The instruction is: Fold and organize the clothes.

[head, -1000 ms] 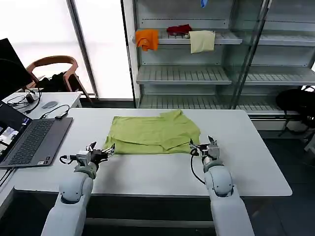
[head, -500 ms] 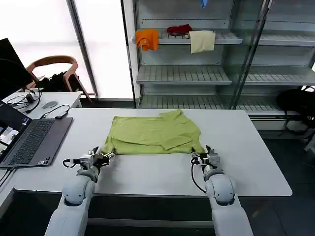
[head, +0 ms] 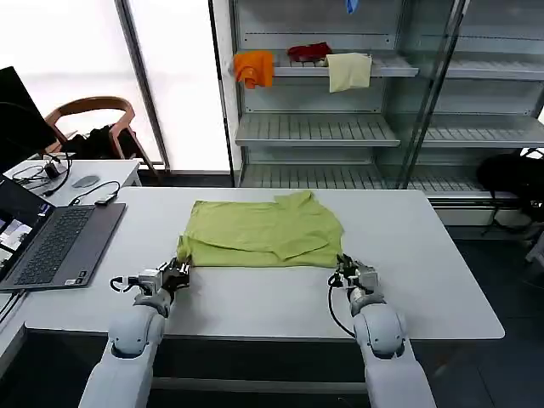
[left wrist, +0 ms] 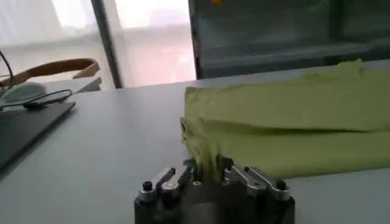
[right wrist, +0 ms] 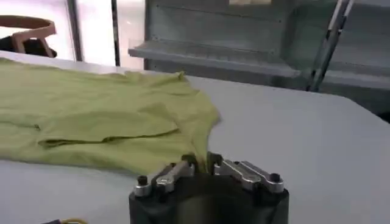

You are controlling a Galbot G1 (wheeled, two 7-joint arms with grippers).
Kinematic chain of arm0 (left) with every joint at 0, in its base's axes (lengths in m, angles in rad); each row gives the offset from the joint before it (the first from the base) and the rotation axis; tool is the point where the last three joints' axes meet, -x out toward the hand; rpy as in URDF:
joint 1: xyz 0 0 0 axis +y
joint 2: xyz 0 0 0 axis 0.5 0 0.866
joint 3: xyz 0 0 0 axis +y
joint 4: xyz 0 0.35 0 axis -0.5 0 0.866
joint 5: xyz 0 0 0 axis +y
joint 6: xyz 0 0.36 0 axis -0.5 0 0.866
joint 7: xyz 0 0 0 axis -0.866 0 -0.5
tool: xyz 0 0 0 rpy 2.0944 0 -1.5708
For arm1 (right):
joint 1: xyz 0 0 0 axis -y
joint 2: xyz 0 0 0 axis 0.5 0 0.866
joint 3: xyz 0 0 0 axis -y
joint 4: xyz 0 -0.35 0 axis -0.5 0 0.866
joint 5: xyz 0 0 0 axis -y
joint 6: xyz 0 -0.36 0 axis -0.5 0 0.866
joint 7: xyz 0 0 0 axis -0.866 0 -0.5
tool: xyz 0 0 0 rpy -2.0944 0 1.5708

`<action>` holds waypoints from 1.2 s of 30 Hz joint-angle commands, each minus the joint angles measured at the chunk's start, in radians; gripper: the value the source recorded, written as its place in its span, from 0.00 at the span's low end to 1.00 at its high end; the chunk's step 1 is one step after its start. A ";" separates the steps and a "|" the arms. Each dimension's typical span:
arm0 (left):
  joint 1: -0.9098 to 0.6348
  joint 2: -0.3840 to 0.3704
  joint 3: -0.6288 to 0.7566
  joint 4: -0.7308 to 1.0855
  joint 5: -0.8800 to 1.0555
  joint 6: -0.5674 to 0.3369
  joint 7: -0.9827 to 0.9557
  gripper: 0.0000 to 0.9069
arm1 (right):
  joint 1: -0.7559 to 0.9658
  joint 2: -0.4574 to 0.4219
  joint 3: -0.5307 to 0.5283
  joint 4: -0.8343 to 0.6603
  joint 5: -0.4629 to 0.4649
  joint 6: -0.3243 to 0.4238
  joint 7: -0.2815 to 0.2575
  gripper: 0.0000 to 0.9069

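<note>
Wide white rectangular table [head: 255, 310], with an open grey laptop [head: 53, 242] at its left edge. Metal shelving [head: 340, 127] beyond the far edge, holding orange, red and cream cloths; left alone.

Lime yellow-green short-sleeved T-shirt of soft thin fabric [head: 263, 231] spread mid-table, nearer the far edge than the near one, already doubled over, with loose flaps lying across its top.

Left gripper [head: 176, 274] low on the table surface at the shirt's near left corner. Seen from the left wrist [left wrist: 207, 176], jaws drawn narrow with a pinch of green hem [left wrist: 204, 159] bunched between them. Right gripper [head: 352, 274] likewise at the near right corner; from the right wrist [right wrist: 201, 165], jaws narrow, a tongue of hem [right wrist: 198, 149] caught between the fingers.

Judged step: both near corners gripped. Hem looked drawn taut toward the near edge, no lift visible yet.

Next move, as judged: open the right gripper, then the left, leaving the shirt spread on the table. A later fold would call for matched height and pace on both sides, else the thin cloth skews or slips a pinch. Loose top flaps likely to shift if dragged rather than lifted.
</note>
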 commanded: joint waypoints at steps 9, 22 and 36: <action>0.104 0.002 -0.025 -0.112 -0.004 -0.021 -0.001 0.00 | -0.068 0.008 0.008 0.061 0.045 0.003 -0.001 1.00; 0.127 0.010 -0.039 -0.132 -0.011 -0.034 0.021 0.00 | -0.090 0.010 0.004 0.078 0.034 0.006 -0.003 0.00; 0.135 0.008 -0.037 -0.150 -0.022 -0.032 0.026 0.00 | -0.113 0.002 -0.004 0.094 0.042 0.001 -0.003 0.00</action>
